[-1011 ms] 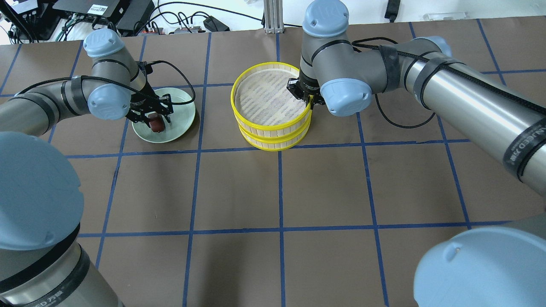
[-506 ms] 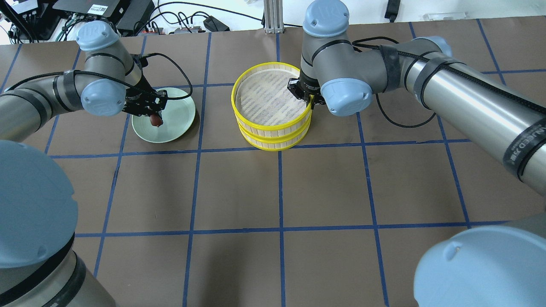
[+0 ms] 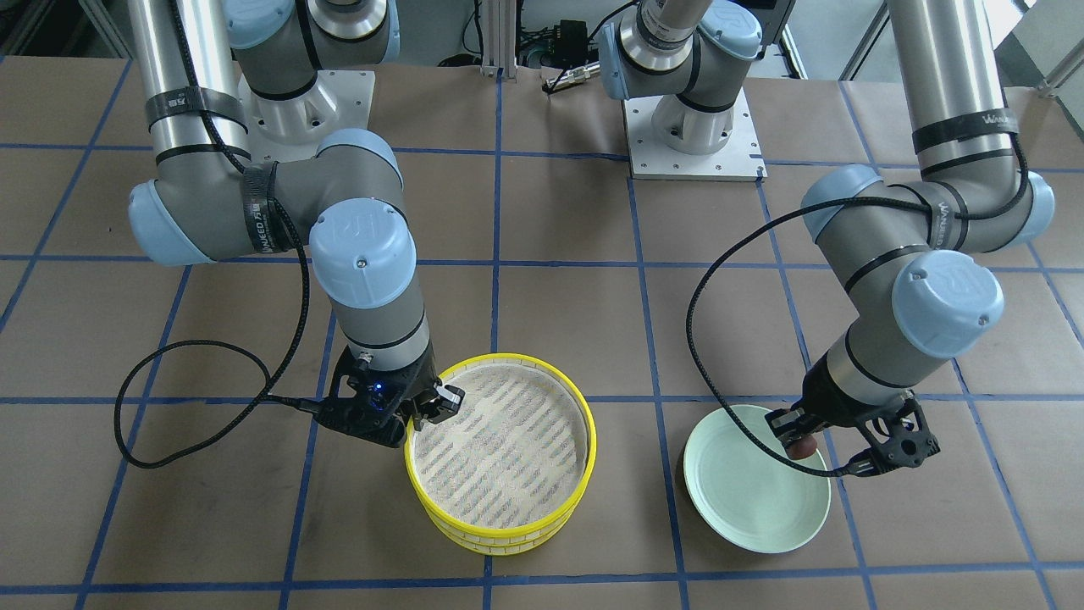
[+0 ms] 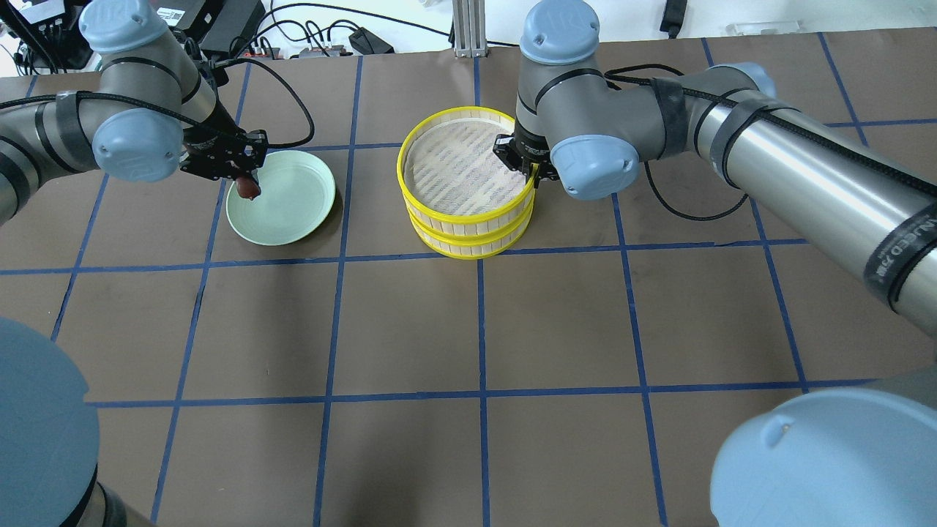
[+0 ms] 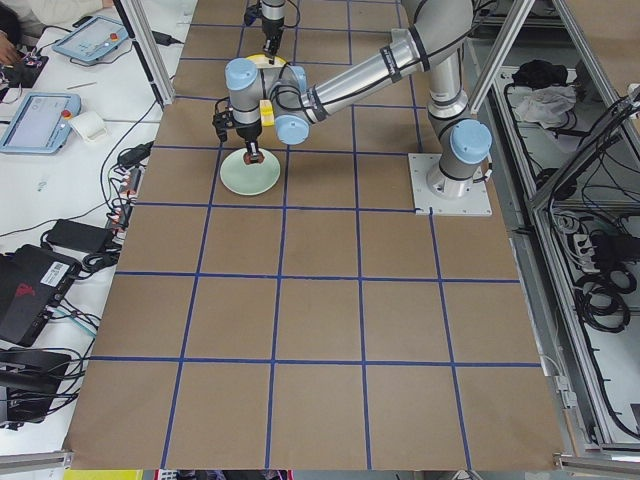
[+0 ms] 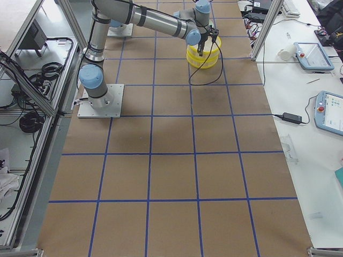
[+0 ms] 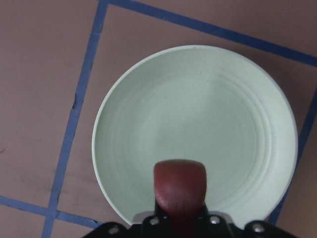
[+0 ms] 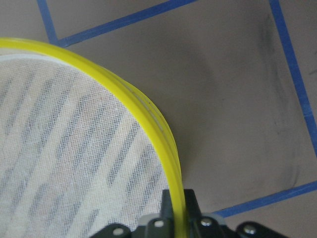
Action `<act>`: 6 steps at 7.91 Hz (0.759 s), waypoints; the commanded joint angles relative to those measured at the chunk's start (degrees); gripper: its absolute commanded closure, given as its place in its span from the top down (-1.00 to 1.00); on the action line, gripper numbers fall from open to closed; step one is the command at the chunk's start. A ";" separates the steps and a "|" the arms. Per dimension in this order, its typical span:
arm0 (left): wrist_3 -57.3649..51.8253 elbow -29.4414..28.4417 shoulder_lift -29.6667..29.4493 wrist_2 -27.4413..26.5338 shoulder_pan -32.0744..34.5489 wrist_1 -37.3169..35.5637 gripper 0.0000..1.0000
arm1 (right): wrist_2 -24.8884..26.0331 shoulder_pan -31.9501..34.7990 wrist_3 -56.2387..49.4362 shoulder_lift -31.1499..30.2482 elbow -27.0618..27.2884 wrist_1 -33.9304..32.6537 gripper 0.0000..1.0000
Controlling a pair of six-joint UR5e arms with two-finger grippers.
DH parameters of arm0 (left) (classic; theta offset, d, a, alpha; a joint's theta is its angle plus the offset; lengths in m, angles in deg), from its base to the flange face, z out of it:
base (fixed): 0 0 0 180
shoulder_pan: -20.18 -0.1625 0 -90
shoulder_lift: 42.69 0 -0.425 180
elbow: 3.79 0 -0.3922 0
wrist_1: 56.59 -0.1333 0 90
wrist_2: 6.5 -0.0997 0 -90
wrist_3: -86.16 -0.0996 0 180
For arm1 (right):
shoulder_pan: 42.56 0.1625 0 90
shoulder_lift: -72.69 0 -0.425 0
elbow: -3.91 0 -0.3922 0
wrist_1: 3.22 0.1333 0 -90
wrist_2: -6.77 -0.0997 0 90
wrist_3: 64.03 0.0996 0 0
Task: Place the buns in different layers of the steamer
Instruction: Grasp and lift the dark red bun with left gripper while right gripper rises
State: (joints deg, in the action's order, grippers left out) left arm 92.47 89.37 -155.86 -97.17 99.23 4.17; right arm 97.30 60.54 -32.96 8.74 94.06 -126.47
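My left gripper (image 4: 245,183) is shut on the dark reddish-brown bun (image 4: 249,187) and holds it above the left edge of the pale green plate (image 4: 289,201); the bun also shows in the left wrist view (image 7: 179,186) and the front view (image 3: 800,445). The plate holds nothing. My right gripper (image 4: 531,174) is shut on the yellow rim of the top steamer layer (image 4: 468,165), which is stacked on the lower layer (image 4: 468,245). The rim runs between the fingers in the right wrist view (image 8: 174,173). The top layer's mesh is bare. The cream-white bun is out of view.
The brown table with blue tape lines (image 4: 479,329) spreads in front of the steamer and plate. Cables and electronics (image 4: 219,29) lie along the far edge. My right arm's cable (image 3: 195,398) loops in the air beside the steamer.
My left gripper has lifted the reddish-brown bun off the plate and moved up and back toward the plate's left edge. My right gripper and the steamer have not moved.
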 commanded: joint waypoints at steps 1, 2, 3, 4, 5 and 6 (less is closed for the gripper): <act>0.55 -0.44 3.65 -0.30 -0.03 3.13 -1.00 | 0.08 0.00 0.04 -0.11 0.29 -0.05 -0.73; 0.46 -0.61 4.44 -0.04 -0.03 3.39 -1.00 | 0.08 0.00 0.13 -0.11 0.29 -0.05 -0.64; 0.46 -0.35 4.19 -0.12 0.05 3.48 -1.00 | 0.08 0.08 0.13 -0.11 0.29 -0.05 -0.52; 0.55 -0.35 4.01 0.49 0.05 3.48 -1.00 | 0.17 0.00 0.04 -0.11 0.29 -0.05 -0.45; 0.46 0.17 4.10 0.23 0.05 3.48 -1.00 | 0.17 0.00 0.04 -0.11 0.29 -0.05 -0.41; 0.46 0.27 4.36 -0.03 0.14 3.92 -1.00 | 0.17 0.00 0.04 -0.11 0.29 -0.05 -0.38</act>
State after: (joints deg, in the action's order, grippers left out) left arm 92.96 89.27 -151.77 -96.96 99.28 7.65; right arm 97.45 60.56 -32.90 8.62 94.35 -126.53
